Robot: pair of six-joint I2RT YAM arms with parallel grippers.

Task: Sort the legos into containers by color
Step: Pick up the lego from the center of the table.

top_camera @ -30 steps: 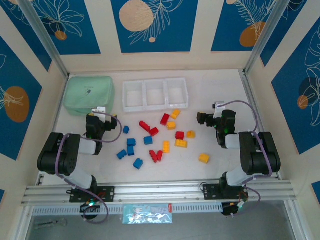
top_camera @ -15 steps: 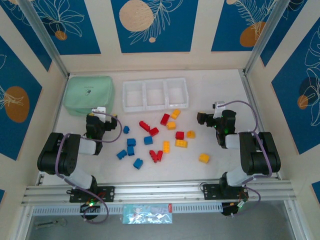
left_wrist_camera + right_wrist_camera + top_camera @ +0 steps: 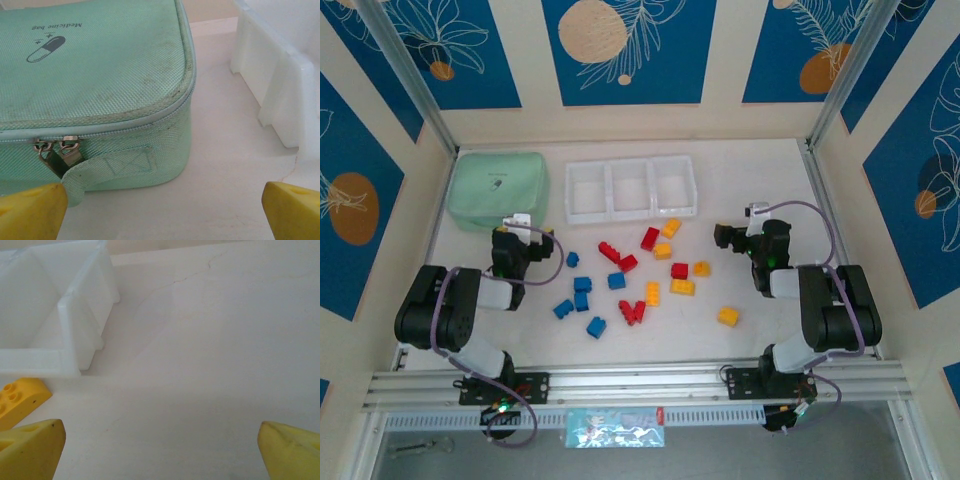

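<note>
Blue (image 3: 582, 291), red (image 3: 650, 238) and yellow-orange (image 3: 682, 287) legos lie scattered on the white table between the arms. The three joined white bins (image 3: 631, 188) stand behind them and look empty. My left gripper (image 3: 516, 232) rests low at the left, facing the mint pouch. In the left wrist view it (image 3: 162, 215) is open, its yellow fingertips (image 3: 30, 210) wide apart over bare table. My right gripper (image 3: 724, 237) sits at the right, open (image 3: 160, 452) with nothing between its fingertips (image 3: 292, 450). A yellow brick (image 3: 17, 397) lies beside the bins (image 3: 50, 325).
A mint-green zippered pouch (image 3: 498, 190) (image 3: 100, 75) lies left of the bins, right in front of my left gripper. The bins' end wall (image 3: 280, 80) stands to its right. A lone yellow brick (image 3: 727, 316) lies near the right arm. Cream walls enclose the table.
</note>
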